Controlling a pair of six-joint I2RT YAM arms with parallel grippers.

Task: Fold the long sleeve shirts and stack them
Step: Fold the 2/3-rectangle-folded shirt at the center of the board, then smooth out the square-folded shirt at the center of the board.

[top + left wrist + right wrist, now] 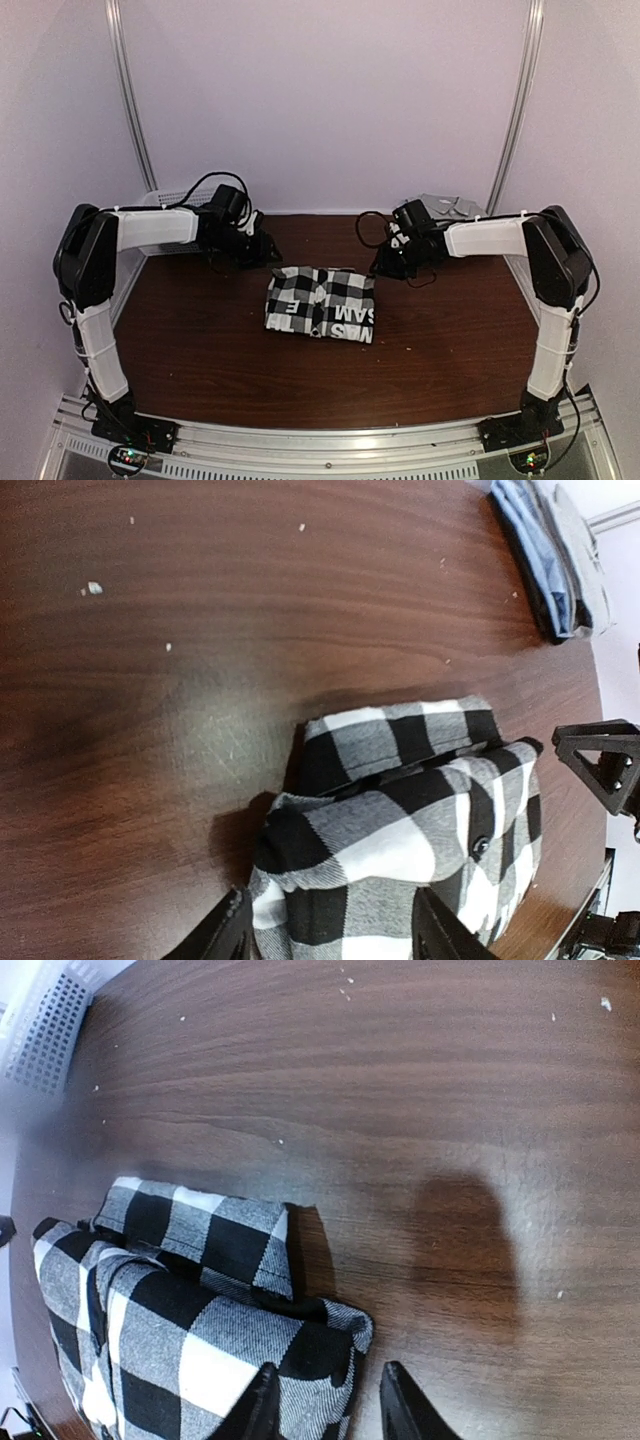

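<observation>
The black-and-white checked shirt [320, 303] lies folded in a small bundle at the middle of the table, with white lettering showing on its near edge. My left gripper [262, 252] hovers at its far left corner. In the left wrist view the gripper [335, 940] is open, its fingers wide apart on either side of the checked cloth [400, 810]. My right gripper [388, 262] is at the far right corner. In the right wrist view it [325, 1410] is open, with the shirt's corner [320, 1345] between the fingers. Blue and grey shirts [555, 550] lie stacked at the back right [448, 207].
A white perforated basket [150, 200] stands at the back left edge and shows in the right wrist view [45, 1020]. The dark wood table [200, 340] carries a few small white specks. The right arm's gripper shows at the edge of the left wrist view [605, 765].
</observation>
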